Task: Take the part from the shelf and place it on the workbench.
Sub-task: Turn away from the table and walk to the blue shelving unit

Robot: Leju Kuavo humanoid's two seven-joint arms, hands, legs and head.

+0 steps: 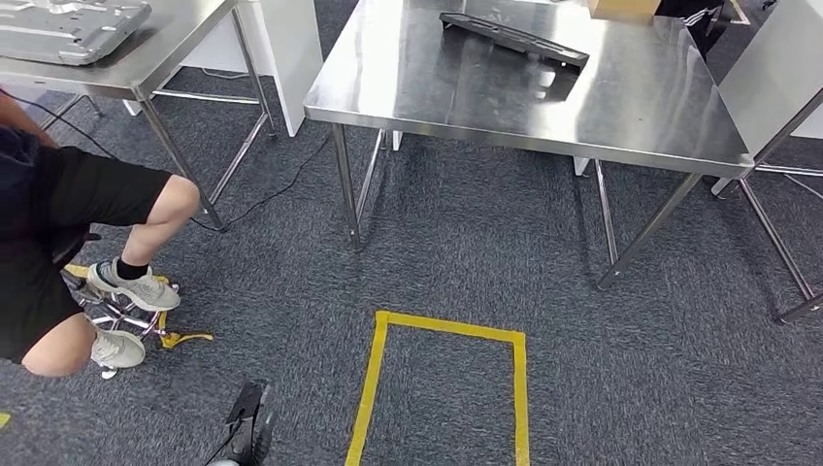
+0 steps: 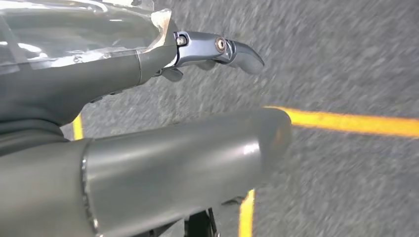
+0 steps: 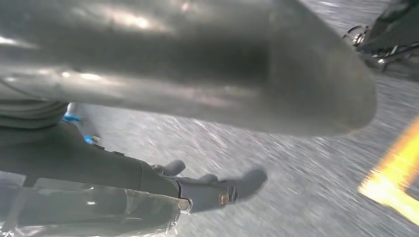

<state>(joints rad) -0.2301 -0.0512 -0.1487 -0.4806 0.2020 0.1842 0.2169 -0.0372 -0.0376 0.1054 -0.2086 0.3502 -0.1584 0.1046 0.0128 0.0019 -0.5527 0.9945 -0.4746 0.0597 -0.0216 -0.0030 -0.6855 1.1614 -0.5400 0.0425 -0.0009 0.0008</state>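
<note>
A long, flat, dark part (image 1: 514, 39) lies on the steel workbench (image 1: 582, 116) ahead of me. My left hand (image 2: 123, 74) hangs over grey carpet with its fingers (image 2: 222, 49) stretched out, thumb apart, holding nothing. Its dark tip (image 1: 247, 422) pokes into the bottom of the head view. My right hand (image 3: 99, 168) also hangs over the carpet. Its fingers (image 3: 227, 190) are extended and hold nothing, and that view is blurred.
A second steel table (image 1: 146, 58) at the left carries a grey metal panel (image 1: 68, 29). A person (image 1: 58, 223) sits low at the left, feet on a wheeled base. A yellow tape rectangle (image 1: 446, 330) marks the carpet before the workbench. A cardboard box (image 1: 621, 8) sits at its far edge.
</note>
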